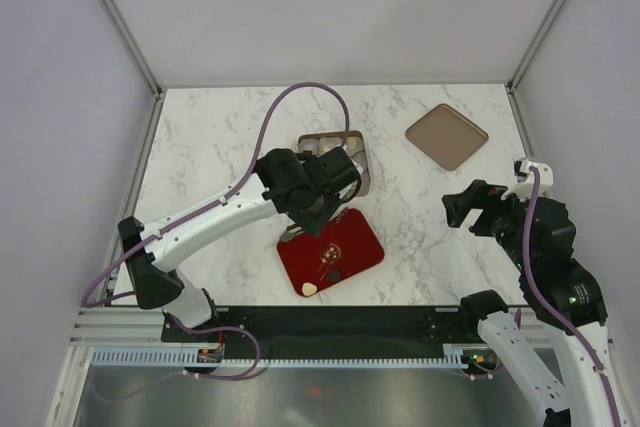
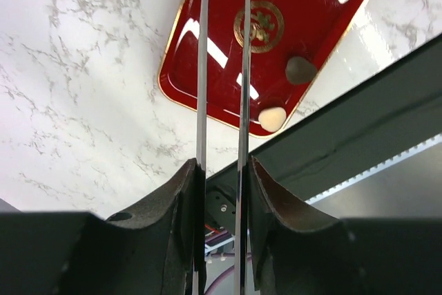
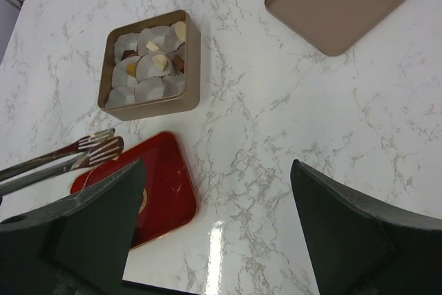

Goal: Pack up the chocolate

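tongs [image 2: 243, 101] pinched in left tool [image 2: 222, 177], its arm [image 1: 215, 215] stretched over the red tray [image 2: 183, 67]; right tool [image 3: 217, 167] hangs spread wide.

chocolates [image 2: 301, 70] on tray [image 2: 311, 25], box [image 3: 195, 60] behind, lid [image 3: 342, 1] right

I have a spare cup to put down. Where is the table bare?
The table is bare left of the box, up to the far-left corner, and between the tray and the lid. It is crowded around box and tray, where the left gripper holds tongs.
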`<state>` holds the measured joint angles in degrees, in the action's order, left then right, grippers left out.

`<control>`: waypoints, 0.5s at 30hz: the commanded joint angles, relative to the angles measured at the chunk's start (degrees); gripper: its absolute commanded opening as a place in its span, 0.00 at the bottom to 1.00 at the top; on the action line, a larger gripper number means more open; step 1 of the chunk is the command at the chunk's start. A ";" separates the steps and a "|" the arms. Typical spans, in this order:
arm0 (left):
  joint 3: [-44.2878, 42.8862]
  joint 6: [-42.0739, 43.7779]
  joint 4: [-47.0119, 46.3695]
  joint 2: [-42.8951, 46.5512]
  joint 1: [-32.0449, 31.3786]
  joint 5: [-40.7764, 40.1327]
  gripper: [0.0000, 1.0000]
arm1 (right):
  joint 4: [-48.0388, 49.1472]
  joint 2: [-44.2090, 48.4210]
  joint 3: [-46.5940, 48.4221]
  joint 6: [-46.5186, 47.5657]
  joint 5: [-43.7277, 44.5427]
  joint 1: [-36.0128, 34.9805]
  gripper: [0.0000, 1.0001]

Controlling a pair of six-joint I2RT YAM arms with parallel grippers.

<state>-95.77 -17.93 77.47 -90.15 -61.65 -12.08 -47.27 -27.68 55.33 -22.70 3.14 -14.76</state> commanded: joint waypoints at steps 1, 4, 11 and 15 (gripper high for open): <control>-4.34 2.28 2.17 -2.04 4.68 -2.69 0.34 | 0.68 0.00 1.80 -0.15 0.21 0.00 0.95; -5.31 3.78 -0.47 -3.80 10.22 -1.55 0.35 | 0.77 0.00 1.62 -0.33 -0.15 0.09 0.95; -5.92 6.42 -5.75 -7.23 17.00 0.56 0.34 | 1.03 0.26 0.83 -0.42 -0.32 0.09 0.95; -8.03 6.68 -6.19 -8.37 17.53 1.53 0.35 | 1.04 0.08 1.01 0.11 0.29 0.00 0.94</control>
<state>-99.85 -14.00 74.08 -98.35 -44.38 -11.46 -47.24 -27.68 55.33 -22.70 3.07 -14.76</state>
